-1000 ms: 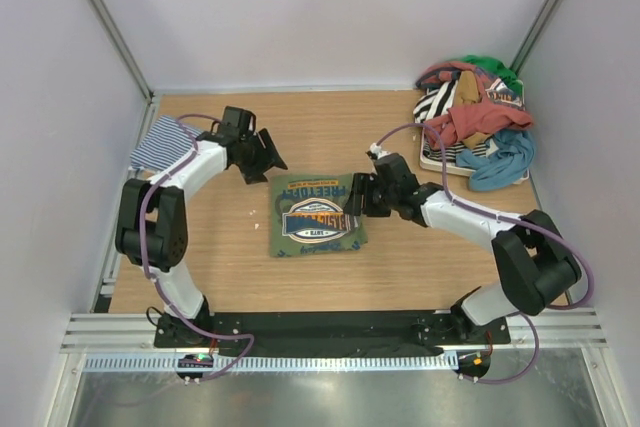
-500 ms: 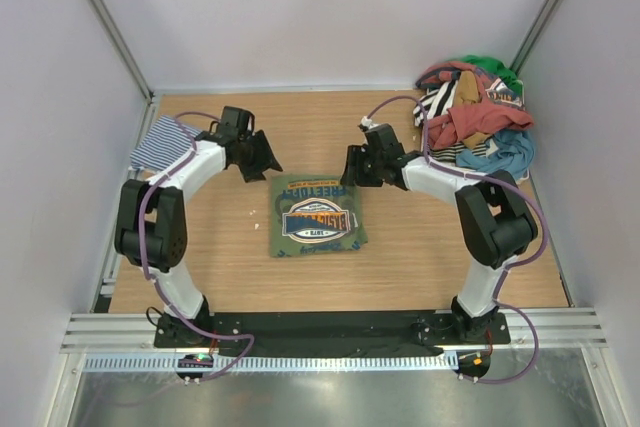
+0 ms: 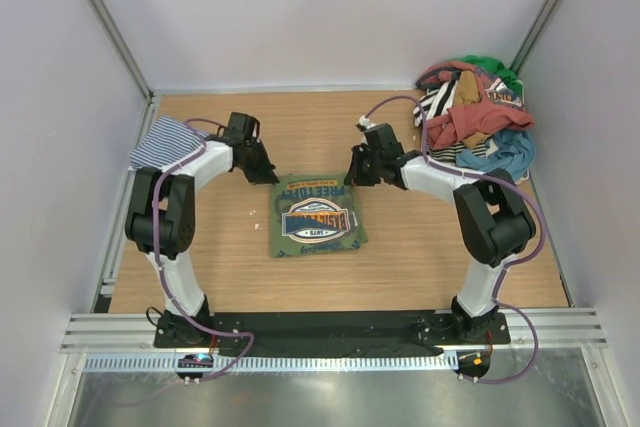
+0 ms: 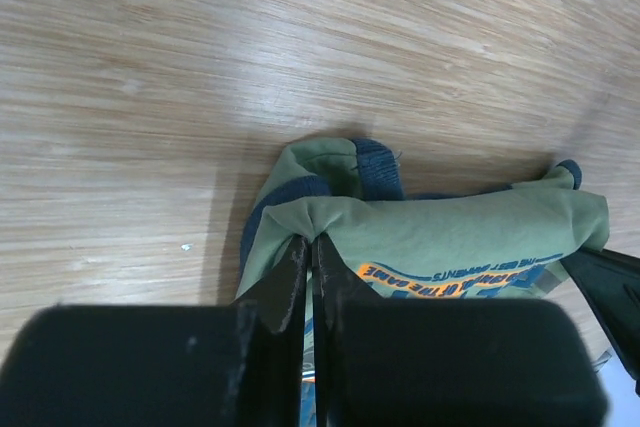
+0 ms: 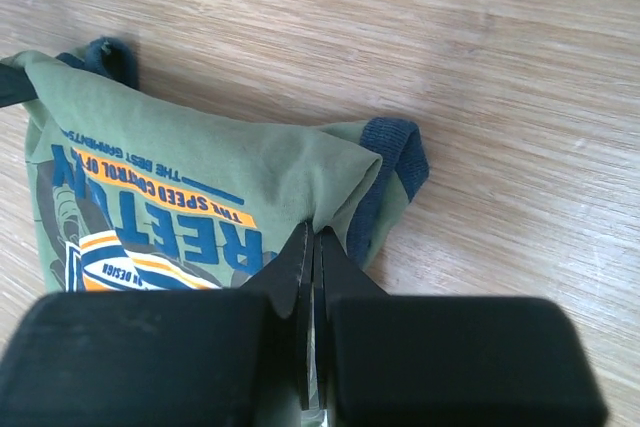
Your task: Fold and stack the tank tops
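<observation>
Lying folded at the centre of the top view, print upward, the olive green tank top (image 3: 318, 215) is resting on the wooden table (image 3: 400, 257). The left gripper (image 4: 308, 245) is pinching its upper left corner, jaws together on the cloth, and the right gripper (image 5: 312, 232) is clamping its upper right corner likewise. The striped tank top (image 3: 160, 142) is sitting at the upper left and a pile of clothes (image 3: 475, 117) at the upper right.

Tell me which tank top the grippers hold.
The olive green tank top: left gripper and right gripper each pinch a far corner. The striped tank top lies apart, left.
</observation>
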Robot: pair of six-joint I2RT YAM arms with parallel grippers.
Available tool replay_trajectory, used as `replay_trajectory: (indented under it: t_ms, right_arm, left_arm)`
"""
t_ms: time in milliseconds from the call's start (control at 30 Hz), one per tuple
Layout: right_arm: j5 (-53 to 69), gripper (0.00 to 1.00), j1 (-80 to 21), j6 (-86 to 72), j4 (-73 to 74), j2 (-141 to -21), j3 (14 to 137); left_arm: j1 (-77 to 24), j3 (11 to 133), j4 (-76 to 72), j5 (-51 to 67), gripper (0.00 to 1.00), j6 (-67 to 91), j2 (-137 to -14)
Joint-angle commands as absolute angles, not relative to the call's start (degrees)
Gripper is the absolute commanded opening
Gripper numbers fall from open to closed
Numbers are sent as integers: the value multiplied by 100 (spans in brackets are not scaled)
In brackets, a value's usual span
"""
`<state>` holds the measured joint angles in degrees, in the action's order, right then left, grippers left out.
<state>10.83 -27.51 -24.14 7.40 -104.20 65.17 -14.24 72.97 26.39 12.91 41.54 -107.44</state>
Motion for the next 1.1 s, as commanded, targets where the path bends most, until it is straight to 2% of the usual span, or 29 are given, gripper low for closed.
replay_trajectory:
  t_ms: [0, 167, 333, 633, 667, 700, 733, 767, 800, 833, 867, 967, 1067]
  right_arm:
    - [1125, 1, -2733, -2399, 466, -9889, 6531]
    - [792, 1, -2733, -2391, 483, -9301, 6337]
    - [563, 1, -2725, -2382, 544, -9219, 6354]
    - [335, 5, -2462, -2724, 449, -10168, 6838]
    - [334, 9, -2426, -2768, 413, -10212, 6873]
    - [360, 35, -2400, -2803, 404, -10248, 6899]
    - [439, 50, -2356, -2847, 430, -10265, 6917]
    - [500, 57, -2355, -2830, 439, -10196, 6900]
    - [527, 63, -2364, -2804, 448, -10117, 6856]
    - [519, 64, -2356, -2795, 422, -10021, 6768]
    - [501, 66, -2355, -2795, 404, -9767, 6567]
    - [807, 67, -2364, -2795, 396, -9266, 6145]
    - [1352, 54, -2434, -2812, 247, -8896, 5628]
  left_arm:
    - [-1441, 7384, 2496, 1188, 0, 4078, -10398]
    - [-1503, 7198, 2514, 1072, 0, 4069, -9809]
    - [-1529, 7312, 2575, 967, 0, 4061, -9659]
    - [-1529, 8041, 2689, 1054, 0, 4069, -10757]
    - [-1529, 8181, 2733, 1133, 1, 4052, -10923]
    - [-1529, 8252, 2768, 1169, 7, 4008, -10951]
    - [-1547, 8279, 2777, 1230, 11, 3947, -10934]
    - [-1573, 8253, 2830, 1013, 16, 3885, -10864]
    - [-1608, 8201, 2874, 793, 28, 3867, -10602]
    - [-1643, 8113, 2883, 626, 37, 3858, -10443]
    - [-1687, 7938, 2900, 494, 49, 3850, -10285]
    - [-1810, 7638, 3111, 142, 57, 3893, -9634]
    - [-2179, 7166, 3164, 53, 57, 3964, -9028]
